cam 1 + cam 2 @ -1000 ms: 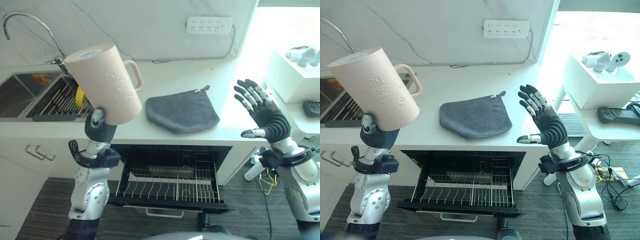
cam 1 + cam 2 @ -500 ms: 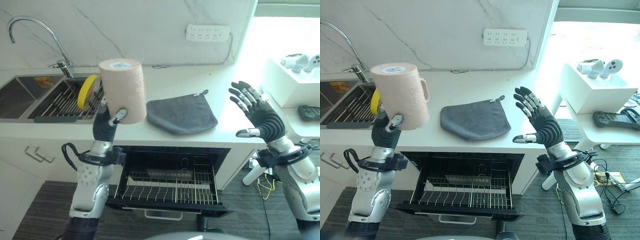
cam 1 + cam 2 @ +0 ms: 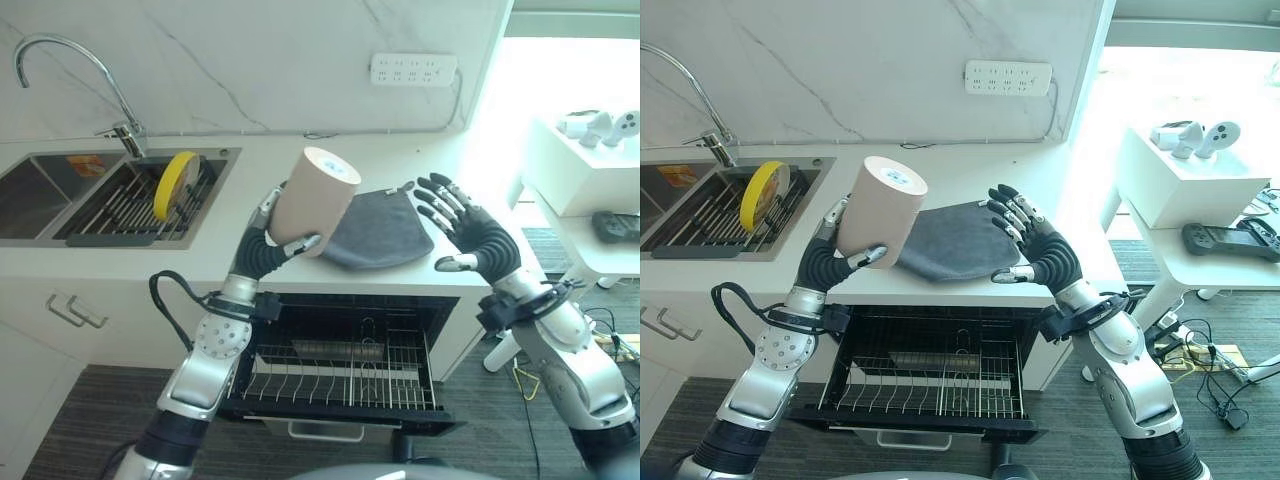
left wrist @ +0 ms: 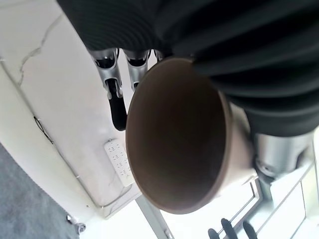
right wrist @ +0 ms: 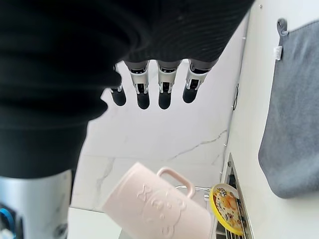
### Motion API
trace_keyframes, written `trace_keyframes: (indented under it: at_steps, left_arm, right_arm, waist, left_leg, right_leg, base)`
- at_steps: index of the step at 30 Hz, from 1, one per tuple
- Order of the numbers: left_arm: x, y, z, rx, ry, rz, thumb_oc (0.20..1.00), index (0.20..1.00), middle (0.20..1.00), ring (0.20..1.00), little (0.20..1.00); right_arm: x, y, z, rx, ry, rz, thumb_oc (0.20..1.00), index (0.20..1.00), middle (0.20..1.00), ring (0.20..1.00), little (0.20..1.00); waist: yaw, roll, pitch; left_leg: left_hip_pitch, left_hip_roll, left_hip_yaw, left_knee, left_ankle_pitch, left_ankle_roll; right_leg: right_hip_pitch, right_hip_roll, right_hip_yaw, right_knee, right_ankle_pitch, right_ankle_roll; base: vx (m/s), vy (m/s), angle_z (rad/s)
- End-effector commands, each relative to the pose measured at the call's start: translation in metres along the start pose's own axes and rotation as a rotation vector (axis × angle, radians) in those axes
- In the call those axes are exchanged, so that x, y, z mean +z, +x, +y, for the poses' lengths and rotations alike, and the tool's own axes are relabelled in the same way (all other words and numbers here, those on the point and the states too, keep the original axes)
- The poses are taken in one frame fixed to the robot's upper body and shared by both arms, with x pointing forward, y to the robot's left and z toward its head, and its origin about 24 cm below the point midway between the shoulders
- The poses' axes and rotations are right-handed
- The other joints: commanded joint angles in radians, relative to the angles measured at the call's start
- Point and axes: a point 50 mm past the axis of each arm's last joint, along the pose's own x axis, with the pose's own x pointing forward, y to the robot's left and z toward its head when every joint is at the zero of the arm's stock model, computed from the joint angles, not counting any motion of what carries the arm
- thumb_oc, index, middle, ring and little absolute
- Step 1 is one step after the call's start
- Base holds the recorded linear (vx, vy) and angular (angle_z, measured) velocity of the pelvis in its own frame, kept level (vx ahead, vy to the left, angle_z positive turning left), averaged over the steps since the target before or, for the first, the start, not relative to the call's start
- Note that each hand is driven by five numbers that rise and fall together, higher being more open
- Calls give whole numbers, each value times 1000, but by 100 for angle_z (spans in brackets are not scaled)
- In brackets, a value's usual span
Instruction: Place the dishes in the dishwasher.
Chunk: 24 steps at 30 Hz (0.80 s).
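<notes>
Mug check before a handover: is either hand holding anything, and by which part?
The left hand grips the pink mug around its body near the rim; the right hand is open, holding nothing.

We see a white countertop [image 3: 300, 160] with a grey cloth [image 3: 375, 228] lying flat on it. A sink [image 3: 60, 195] is set into its left end, a yellow plate [image 3: 178, 183] upright inside.

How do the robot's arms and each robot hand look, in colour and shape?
Both arms are silver-grey with rounded, bulbous segments and dark joint rings. The left robot hand and the right robot hand each have a dark ribbed cover over the palm and thumb base, and silver fingers ending in dark tips.
</notes>
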Motion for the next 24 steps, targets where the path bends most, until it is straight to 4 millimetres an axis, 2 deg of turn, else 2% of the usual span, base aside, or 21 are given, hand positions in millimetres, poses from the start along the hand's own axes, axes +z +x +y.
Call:
trace_keyframes:
  at_steps: [1, 12, 16, 20, 24]
  left_arm:
    - [9, 20, 13, 53, 153, -97, 200, 200, 200, 200, 200]
    - [20, 32, 9, 248, 312, -223, 200, 200, 200, 200, 200]
    - [22, 35, 9, 351, 380, -280, 200, 200, 200, 200, 200]
    - [22, 36, 7, 365, 455, -309, 200, 200, 200, 200, 200]
    - [18, 39, 0, 304, 548, -312, 200, 200, 200, 200, 200]
  right_arm:
    - [22, 15, 6, -4, 66, -126, 1000, 1000, 1000, 1000, 1000]
    - [15, 37, 24, -24, 355, -101, 1000, 1000, 1000, 1000, 1000]
    - [12, 45, 30, -27, 412, -85, 1000, 1000, 1000, 1000, 1000]
    - [8, 48, 31, -54, 435, -62, 1000, 1000, 1000, 1000, 1000]
    - [1, 52, 32, -74, 426, -11, 1000, 1000, 1000, 1000, 1000]
  waist:
    - [-2, -44, -21]
    - [5, -49, -30]
    - [6, -53, -34]
    - [6, -54, -40]
    - [1, -51, -44]
  left_leg:
    - [-38, 8, 26, -4, -17, 38]
    - [-23, 4, 24, -4, -26, 42]
    - [-18, 2, 23, -4, -29, 44]
    - [-14, 1, 25, -4, -32, 43]
    - [-11, 0, 30, -4, -34, 44]
  right_leg:
    - [129, -125, -50, 2, -134, 107]
    - [145, -117, -45, 2, -141, 99]
    - [150, -115, -42, 2, -143, 95]
    - [153, -115, -43, 2, -144, 95]
    - [154, -115, -42, 2, -143, 96]
  base:
    - [52, -20, 0]
    - [37, -14, 0]
    - [25, -14, 0]
    - [14, -13, 0]
    - [0, 0, 0]
